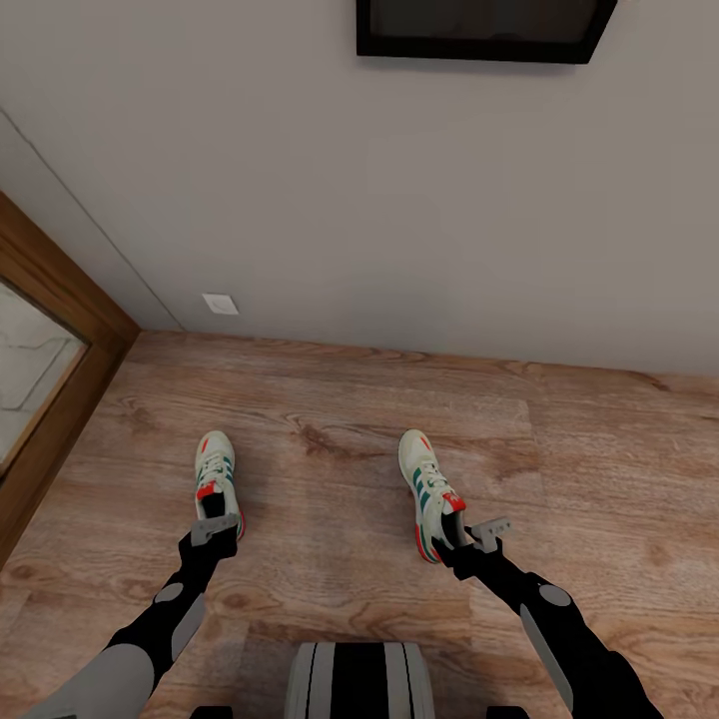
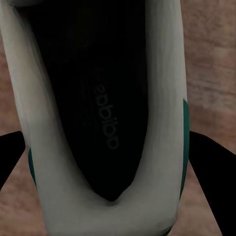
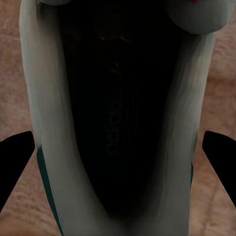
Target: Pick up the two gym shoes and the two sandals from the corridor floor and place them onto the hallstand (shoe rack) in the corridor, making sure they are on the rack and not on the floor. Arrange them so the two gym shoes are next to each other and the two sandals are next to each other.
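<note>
Two white gym shoes with green stripes and red accents lie on the corridor floor (image 1: 330, 469), toes toward the wall. The left shoe (image 1: 214, 469) has my left gripper (image 1: 215, 529) at its heel. The right shoe (image 1: 427, 484) has my right gripper (image 1: 477, 534) at its heel. In each wrist view I look into a shoe's dark opening, the left one (image 2: 98, 98) and the right one (image 3: 118, 113). Black fingers (image 2: 209, 167) (image 3: 219, 157) stand on either side of the collar, so both grippers are open astride the heels. The sandals and the hallstand are out of view.
A plain grey wall (image 1: 399, 220) rises just beyond the shoes, with a white socket plate (image 1: 221, 304) low on it and a dark frame (image 1: 487, 30) higher up. A wooden door frame (image 1: 60, 330) runs along the left. My base (image 1: 359, 679) is near the bottom edge.
</note>
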`<state>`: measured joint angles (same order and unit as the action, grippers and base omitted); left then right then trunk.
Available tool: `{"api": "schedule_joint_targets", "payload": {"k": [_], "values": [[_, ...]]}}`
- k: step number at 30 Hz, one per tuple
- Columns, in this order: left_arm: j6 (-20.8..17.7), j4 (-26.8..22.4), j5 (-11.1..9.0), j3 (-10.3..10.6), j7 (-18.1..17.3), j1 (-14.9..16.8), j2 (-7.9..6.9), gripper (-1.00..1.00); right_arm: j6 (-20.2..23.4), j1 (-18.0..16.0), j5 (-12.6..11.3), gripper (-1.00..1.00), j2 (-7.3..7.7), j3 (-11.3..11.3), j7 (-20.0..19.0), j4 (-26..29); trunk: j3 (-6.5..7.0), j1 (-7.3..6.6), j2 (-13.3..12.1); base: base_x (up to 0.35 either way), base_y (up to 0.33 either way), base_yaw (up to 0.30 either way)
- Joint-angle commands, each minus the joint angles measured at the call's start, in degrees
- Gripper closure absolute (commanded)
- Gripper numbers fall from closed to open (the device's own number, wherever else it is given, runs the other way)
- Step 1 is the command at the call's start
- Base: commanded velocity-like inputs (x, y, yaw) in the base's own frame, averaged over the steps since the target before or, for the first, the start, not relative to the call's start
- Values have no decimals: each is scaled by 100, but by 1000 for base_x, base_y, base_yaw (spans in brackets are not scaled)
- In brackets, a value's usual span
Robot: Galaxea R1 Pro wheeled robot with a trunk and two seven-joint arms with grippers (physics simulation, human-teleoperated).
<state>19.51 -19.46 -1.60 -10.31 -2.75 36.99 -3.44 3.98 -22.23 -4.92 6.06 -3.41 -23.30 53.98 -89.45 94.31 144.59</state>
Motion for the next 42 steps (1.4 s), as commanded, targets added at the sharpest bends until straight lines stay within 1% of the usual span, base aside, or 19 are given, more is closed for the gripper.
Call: {"api": "schedule_joint_targets", "payload": {"k": [1, 5, 22, 24, 29, 32, 34, 37, 38, 39, 40, 41, 42], "values": [[21, 5, -16, -25, -32, 2, 2, 100, 42, -1, -53, 100, 6, -10, -8, 7, 0, -1, 1, 0, 0, 0], [31, 4, -16, -30, -28, 1, 2, 100, 42, -1, -53, 100, 8, -9, -8, 7, 22, -1, 1, 0, 0, 0], [43, 5, -16, -16, -56, -31, -12, 100, 34, -1, -33, 100, 1, -10, -8, -37, 542, -45, -22, 0, 0, 0], [43, 6, -12, -15, -87, -48, -24, 100, 29, -1, -29, 100, 0, -10, -8, -126, 604, -50, -24, 0, 0, 0], [49, -68, -4, -15, -115, -272, -67, 100, -5, -1, -26, 100, 10, 1, -8, -473, 758, -63, -31, 0, 0, 0], [50, -197, 4, -9, -122, -367, -74, 100, -42, -1, -29, 100, 54, 18, -6, -706, 850, -71, -35, 0, 0, 0], [47, -408, 19, 15, -132, -555, -76, 100, -213, -1, -33, 100, 200, 26, 5, -971, 912, -76, -38, 0, 0, 0], [45, -550, 27, 38, -148, -674, -71, 100, -420, -1, -34, 100, 300, 29, 14, -1143, 1004, -83, -42, 0, 0, 0], [45, -636, 31, 48, -184, -751, -67, 100, -596, -1, -34, 100, 360, 30, 19, -1288, 1035, -86, -43, 0, 0, 0], [44, -675, 32, 51, -214, -791, -65, 100, -692, -1, -36, 100, 385, 31, 20, -1370, 1066, -89, -44, 0, 0, 0], [44, -743, 34, 56, -292, -870, -63, 100, -898, -1, -41, 100, 425, 34, 23, -1550, 1097, -91, -46, 0, 0, 0], [44, -771, 34, 56, -342, -908, -63, 100, -1007, -1, -43, 100, 446, 36, 26, -1644, 1128, -94, -47, 0, 0, 0], [44, -910, 39, 56, -635, -1068, -66, 100, -1570, -1, -51, 100, 501, 36, 39, -2104, 1158, -96, -48, 0, 0, 0]]}}
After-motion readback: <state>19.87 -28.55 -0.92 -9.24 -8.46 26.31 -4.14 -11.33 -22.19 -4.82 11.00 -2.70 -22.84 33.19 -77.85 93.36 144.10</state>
